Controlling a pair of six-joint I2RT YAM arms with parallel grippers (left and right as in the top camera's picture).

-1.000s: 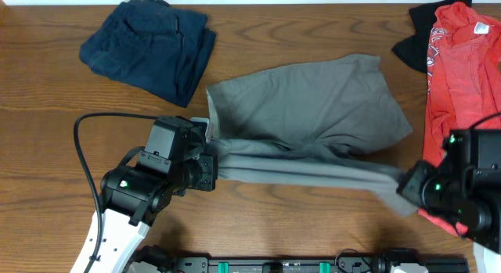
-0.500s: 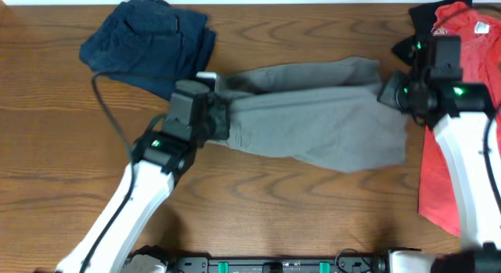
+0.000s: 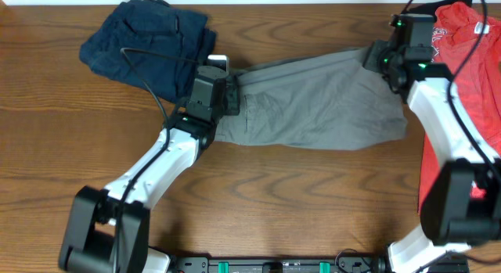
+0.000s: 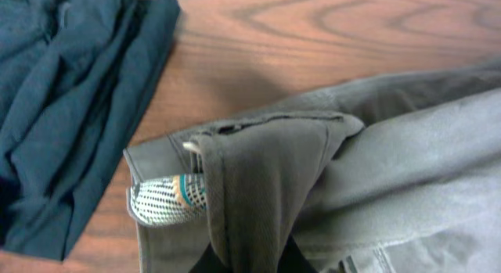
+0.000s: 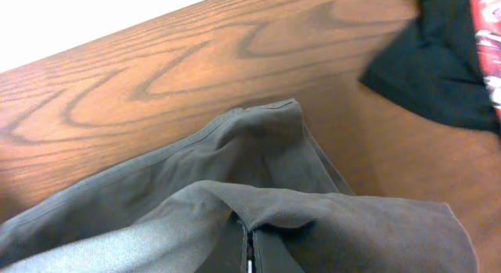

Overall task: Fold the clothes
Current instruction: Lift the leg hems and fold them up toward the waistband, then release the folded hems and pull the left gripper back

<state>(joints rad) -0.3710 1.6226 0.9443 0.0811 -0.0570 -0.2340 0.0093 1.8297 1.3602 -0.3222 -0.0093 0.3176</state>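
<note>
The grey-taupe shorts [image 3: 313, 109] lie folded over across the middle of the table. My left gripper [image 3: 227, 97] is shut on the shorts' left edge; the left wrist view shows a gathered fold [image 4: 258, 187] between its fingers [image 4: 250, 261] and a pale mesh pocket lining [image 4: 164, 199] beside it. My right gripper [image 3: 374, 58] is shut on the shorts' far right corner; in the right wrist view the cloth [image 5: 313, 218] drapes over its closed fingers [image 5: 250, 257].
A crumpled navy garment [image 3: 149, 46] lies at the far left, close to my left gripper, and shows in the left wrist view [image 4: 63, 109]. A red garment [image 3: 462, 77] over a black one [image 3: 423, 34] lies along the right edge. Bare wood lies in front.
Both grippers carried the shorts' near edge away from me to the far edge, folding the shorts in half. The arms are now stretched out across the table.
</note>
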